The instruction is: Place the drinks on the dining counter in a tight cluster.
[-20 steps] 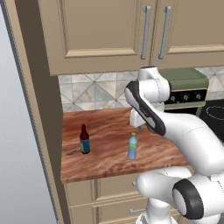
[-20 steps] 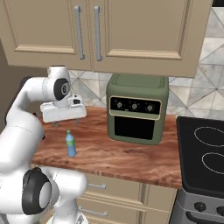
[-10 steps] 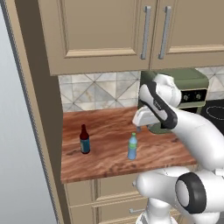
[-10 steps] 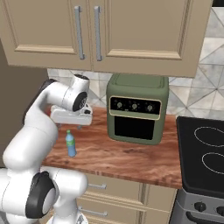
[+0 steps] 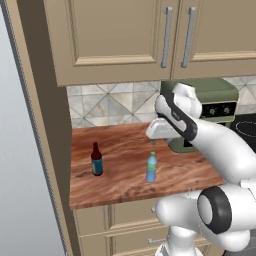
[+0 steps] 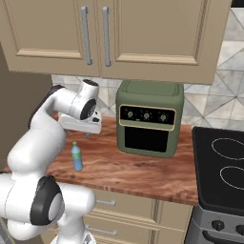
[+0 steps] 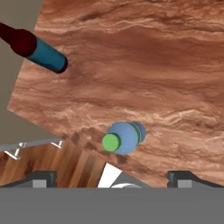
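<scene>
nothing has been carried yet, by the look of it: the job is right at its start. the pincer [image 7: 111, 177] hangs spread wide and empty above the short wooden desk [image 5: 125, 145] under the wall cabinets, looking straight down on the small light-blue bottle [image 7: 124, 138] with its green cap, which sits between the two dark tips but well below them. that same blue bottle [image 5: 151, 167] stands upright near the front edge of the desk, and the slim brown bottle [image 5: 96, 159] with the blue label stands upright well off to its left, closer to the tall side panel. both are untouched and apart from each other. the likely first move is a drop onto the blue bottle. every drink on show has yet to be picked up and taken over to the dining counter to be bunched together. the count: two bottles on the desk, one green oven [image 6: 150, 118] at the back, one stove [image 6: 221, 171] beside it.
</scene>
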Robot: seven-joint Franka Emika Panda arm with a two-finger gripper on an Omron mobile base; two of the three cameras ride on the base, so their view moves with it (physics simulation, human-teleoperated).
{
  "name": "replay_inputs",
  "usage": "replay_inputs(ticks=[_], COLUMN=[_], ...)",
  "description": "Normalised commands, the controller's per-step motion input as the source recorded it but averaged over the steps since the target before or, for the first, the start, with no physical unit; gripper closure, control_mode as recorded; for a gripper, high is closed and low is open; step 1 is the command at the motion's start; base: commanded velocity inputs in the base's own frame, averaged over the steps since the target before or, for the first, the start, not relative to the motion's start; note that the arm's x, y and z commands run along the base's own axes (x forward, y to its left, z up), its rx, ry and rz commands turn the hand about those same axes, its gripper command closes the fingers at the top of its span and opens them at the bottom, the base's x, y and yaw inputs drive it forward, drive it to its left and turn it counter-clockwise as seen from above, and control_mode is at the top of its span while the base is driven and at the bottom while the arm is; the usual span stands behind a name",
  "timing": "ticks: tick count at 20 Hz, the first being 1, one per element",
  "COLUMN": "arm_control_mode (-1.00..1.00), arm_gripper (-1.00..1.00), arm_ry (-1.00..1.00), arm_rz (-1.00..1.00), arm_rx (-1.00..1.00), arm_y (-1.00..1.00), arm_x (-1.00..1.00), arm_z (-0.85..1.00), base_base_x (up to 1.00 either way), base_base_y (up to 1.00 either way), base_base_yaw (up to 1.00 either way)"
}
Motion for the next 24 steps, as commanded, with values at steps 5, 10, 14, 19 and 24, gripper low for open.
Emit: replay_inputs(ticks=[5,10,14,19,24], arm_control_mode=[-1.00,-1.00,-1.00,-1.00,-1.00], arm_gripper=[-1.00,-1.00,-1.00,-1.00,-1.00], arm_ry=[0.00,0.00,0.00,0.09,0.13], arm_rz=[-0.14,-0.11,-0.02,-0.05,-0.09], arm_rx=[-0.30,-0.11,0.00,-0.03,-0.05], arm_y=[0.23,0.03,0.00,0.01,0.00], arm_x=[0.02,0.00,0.01,0.07,0.13], arm_z=[0.00,-0.03,-0.07,-0.04,-0.08], base_base_x=[0.00,0.00,0.00,0.00,0.00], base_base_y=[0.00,0.00,0.00,0.00,0.00], base_base_yaw=[0.00,0.00,0.00,0.00,0.00])
